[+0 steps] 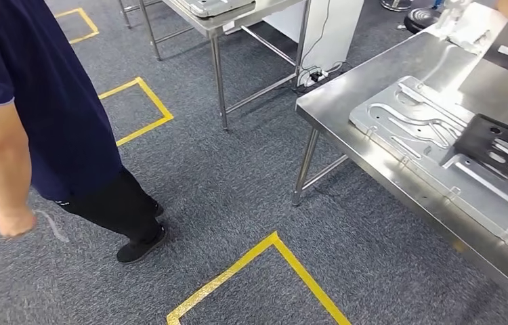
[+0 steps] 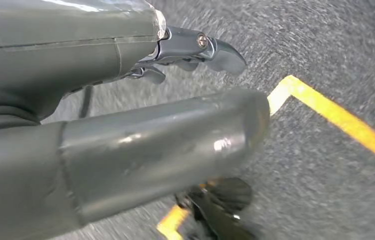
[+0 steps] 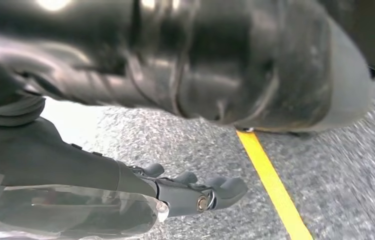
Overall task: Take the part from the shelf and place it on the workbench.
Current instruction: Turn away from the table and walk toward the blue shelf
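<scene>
Both our hands hang empty over carpet, left hand [image 2: 140, 135] and right hand [image 3: 175, 150], fingers apart, apparently. Workbench [image 1: 346, 101] lies ahead-right, nearer our right hand; shelf unseen.

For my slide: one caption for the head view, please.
Steel workbench carrying pressed metal parts; a person stands on taped carpet.
</scene>
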Motion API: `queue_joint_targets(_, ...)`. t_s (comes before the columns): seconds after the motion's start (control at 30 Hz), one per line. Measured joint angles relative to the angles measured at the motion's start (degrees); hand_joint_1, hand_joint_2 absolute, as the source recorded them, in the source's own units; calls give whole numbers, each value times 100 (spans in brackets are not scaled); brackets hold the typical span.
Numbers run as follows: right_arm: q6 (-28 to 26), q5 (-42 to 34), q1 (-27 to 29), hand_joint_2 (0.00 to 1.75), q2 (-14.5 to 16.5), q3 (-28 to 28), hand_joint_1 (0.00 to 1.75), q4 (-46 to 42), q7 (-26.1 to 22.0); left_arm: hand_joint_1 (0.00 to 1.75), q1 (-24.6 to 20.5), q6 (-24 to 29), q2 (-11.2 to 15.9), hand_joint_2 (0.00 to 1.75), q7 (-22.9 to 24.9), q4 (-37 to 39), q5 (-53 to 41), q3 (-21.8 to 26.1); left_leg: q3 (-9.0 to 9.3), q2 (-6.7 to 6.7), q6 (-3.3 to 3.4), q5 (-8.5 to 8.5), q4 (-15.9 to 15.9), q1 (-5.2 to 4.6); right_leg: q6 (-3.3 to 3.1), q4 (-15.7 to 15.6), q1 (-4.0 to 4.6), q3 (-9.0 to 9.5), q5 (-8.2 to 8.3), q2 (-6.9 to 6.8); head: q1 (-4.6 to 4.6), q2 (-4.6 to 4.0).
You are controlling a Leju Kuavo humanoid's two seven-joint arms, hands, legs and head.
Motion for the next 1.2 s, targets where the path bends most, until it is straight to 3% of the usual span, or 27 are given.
queue_joint_targets(0.03,-5,-65,-34,0,16,-64,0,3,-27,0,-5,-2,-1,0,1,0,131,69,-14,6,-32,-7,12,6,-31,-26,-9,15,15,-65,0,0)
queue_joint_targets(0.1,-23,-137,-69,0,49,-187,0,5,-76,0,-22,-5,-10,0,38,0,331,211,-127,223,-87,-172,250,2,-105,-85,-38,48,41,-212,-4,0)
queue_joint_targets(0.17,-42,-143,-73,0,66,-277,0,10,-79,0,-53,-7,-18,0,110,0,405,318,-454,512,-142,-555,939,18,-152,-102,-31,60,39,-379,-8,0)
queue_joint_targets(0.2,-48,-142,-73,0,70,-308,0,13,-72,0,-66,-6,-20,0,143,0,416,359,-648,576,-172,-727,1334,33,-158,-100,-24,59,32,-466,-7,0)
queue_joint_targets(0.23,-49,-140,-76,0,76,-332,0,17,-65,0,-67,-5,-23,0,164,0,421,389,-777,604,-196,-804,1598,48,-158,-98,-19,61,23,-549,-7,0)
queue_joint_targets(0.27,-48,-140,-81,0,85,-353,0,19,-60,0,-61,-6,-26,0,178,0,425,416,-798,622,-212,-762,1647,62,-151,-96,-18,66,14,-625,-7,0)
queue_joint_targets(0.3,-47,-139,-88,0,94,-369,0,21,-55,0,-53,-6,-29,0,187,0,429,437,-692,651,-222,-614,1451,75,-139,-95,-19,78,2,-695,-7,0)
queue_joint_targets(0.4,-45,-136,-104,0,123,-404,0,25,-41,0,-58,-6,-33,0,195,0,438,485,-67,904,-191,-119,273,69,-66,-85,-4,135,-49,-871,-7,0)
queue_joint_targets(0.47,-45,-131,-122,0,127,-425,0,25,-27,0,-61,-6,-40,0,207,0,424,500,59,962,-129,-67,-6,31,1,-83,17,164,-67,-950,-6,0)
queue_joint_targets(0.53,-36,-112,-154,0,129,-439,0,24,1,0,-39,-5,-45,0,237,0,394,507,46,854,-54,-40,-26,21,70,-92,5,192,-77,-1001,-7,0)
queue_joint_targets(0.6,-14,-73,-165,0,132,-443,0,25,75,0,-30,-3,-55,0,279,0,358,509,61,759,31,1,-72,36,122,85,-21,135,-237,-835,-5,0)
queue_joint_targets(0.7,34,-7,-142,0,132,-461,0,27,191,0,-40,6,-64,0,291,0,303,508,48,602,103,29,-85,23,130,1115,-34,-351,-794,-469,-3,0)
queue_joint_targets(0.73,49,11,-136,0,132,-465,0,27,205,0,-41,5,-64,0,276,0,287,508,43,537,108,29,-79,9,124,1423,-32,-511,-884,-435,-3,0)
queue_joint_targets(0.77,66,34,-131,0,132,-467,0,28,208,0,-38,0,-64,0,257,0,272,508,43,465,113,27,-70,-3,115,1552,-30,-590,-860,-419,-3,0)
queue_joint_targets(0.8,87,64,-128,0,132,-468,0,31,201,0,-36,-10,-64,0,241,0,253,506,47,387,113,24,-59,-12,98,1428,-29,-551,-705,-402,-3,0)
queue_joint_targets(0.83,110,101,-127,0,132,-468,0,33,193,0,-36,-21,-64,0,230,0,237,502,53,309,110,19,-46,-18,74,1101,-29,-415,-473,-358,-3,0)
queue_joint_targets(0.9,149,196,-122,0,130,-467,0,38,189,0,-45,-34,-63,0,224,0,200,490,46,169,88,6,-12,-21,23,344,-24,-91,-120,-121,-3,0)
queue_joint_targets(0.97,159,271,-129,0,127,-464,0,43,200,0,-50,-38,-62,0,228,0,173,481,10,60,35,9,7,-11,0,30,-5,36,-50,11,-4,0)
queue_joint_targets(1.03,161,299,-147,0,127,-462,0,46,208,0,-35,-39,-55,0,232,0,159,479,-20,-40,-36,25,-5,0,-29,-9,-3,50,-30,-100,-4,0)
queue_joint_targets(1.1,160,304,-150,0,127,-462,0,48,212,0,-22,-37,-47,0,234,1,155,479,-100,106,-84,-81,144,-4,-102,-88,-26,93,4,-239,-6,0)
queue_joint_targets(1.17,160,304,-137,0,128,-462,0,50,217,0,-40,-36,-43,0,235,2,155,478,-380,427,-121,-408,724,0,-158,-136,-22,117,19,-395,-7,0)
queue_joint_targets(1.2,158,305,-131,0,128,-462,0,53,222,0,-53,-36,-40,0,236,2,158,477,-580,526,-144,-593,1123,10,-167,-135,-11,115,15,-471,-9,0)
